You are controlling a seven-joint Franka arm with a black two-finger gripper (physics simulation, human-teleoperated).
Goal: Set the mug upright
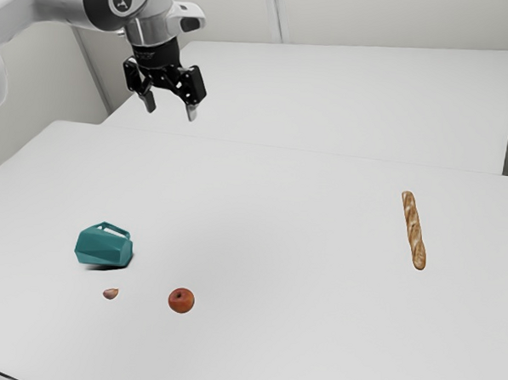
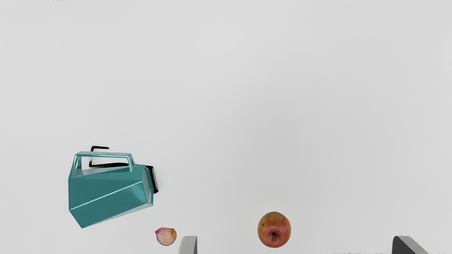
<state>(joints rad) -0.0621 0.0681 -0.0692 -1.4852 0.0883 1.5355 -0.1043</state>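
Gripper: 2 fingers apart, above the table. Mug: on its side, handle raised, outside the finger span, beyond the clove. Long axis: roughly parallel to the line joining the 2 fingertips; grasping across the body probably requires hand rotation. Clearance: tighter toward clove and apple, ampler opposite.

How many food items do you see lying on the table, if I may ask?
3: the long bread toward the exterior view's right, the small pinkish clove close to the tipped mug, and the apple, closer to the clove than to the bread.
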